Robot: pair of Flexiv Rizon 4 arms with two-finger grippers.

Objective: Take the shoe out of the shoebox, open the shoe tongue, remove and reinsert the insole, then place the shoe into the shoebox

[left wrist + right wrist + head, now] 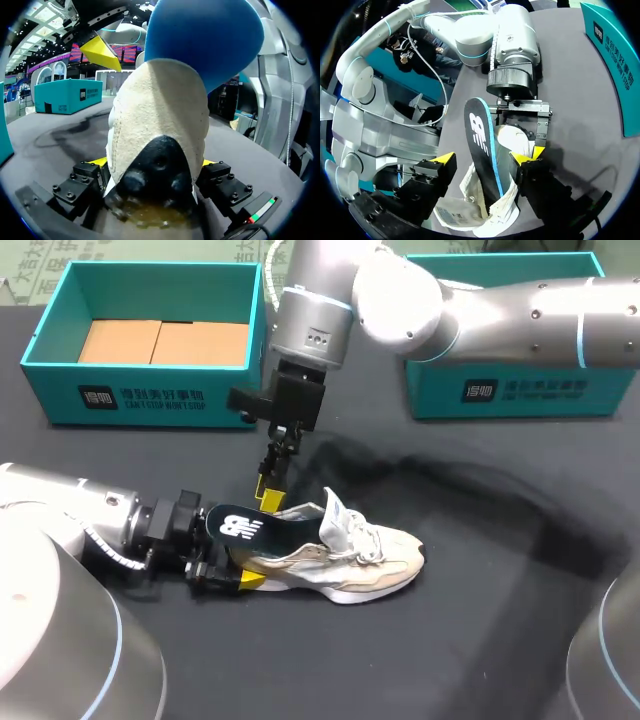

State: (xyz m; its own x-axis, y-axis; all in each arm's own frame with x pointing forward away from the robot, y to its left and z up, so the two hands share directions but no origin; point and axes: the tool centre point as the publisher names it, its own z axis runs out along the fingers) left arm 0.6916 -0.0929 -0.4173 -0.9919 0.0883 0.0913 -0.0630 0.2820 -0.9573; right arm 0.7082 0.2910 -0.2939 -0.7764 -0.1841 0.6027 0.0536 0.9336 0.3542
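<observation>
Lower centre of frame: white shoe [350, 560], toe pointing right, heel clamped in left gripper [155, 165]. Poking up from heel opening: dark insole [255, 527]. Straddling insole, fingers spread wide, not gripping: right gripper [486, 159]. Upper left: teal shoebox [60, 390].

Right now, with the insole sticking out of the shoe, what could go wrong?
1. The insole stands ungripped between the open fingers of the right gripper; closing off-centre could bend it or snag the collar of the shoe.
2. The left gripper clamps only the heel, so a hard push on the insole might twist the shoe loose.
</observation>
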